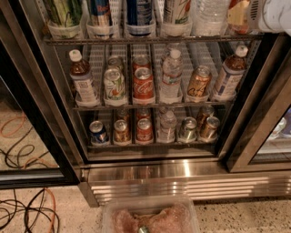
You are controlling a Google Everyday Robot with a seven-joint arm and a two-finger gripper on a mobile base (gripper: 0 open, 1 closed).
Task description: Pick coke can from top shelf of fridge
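The fridge (41, 91) stands open with its black door frame and three wire racks in view. A red coke can (143, 85) stands at the front of the middle rack, between a pale green-white can (114, 85) and a water bottle (172, 75). A second red can (144, 130) stands on the lowest rack. The uppermost rack in view (150, 40) has clear cup holders with dark blue cans (138, 13), a green can and a bottle; no red can shows there. A white arm part (273, 13) shows at the top right corner. My gripper is in view there.
A gold-orange can (198, 83) and brown tea bottles (82, 77) share the middle rack. The stainless base (182, 175) runs below. A clear tub with pinkish contents (150, 218) sits on the floor in front. Cables (22, 205) lie at the left.
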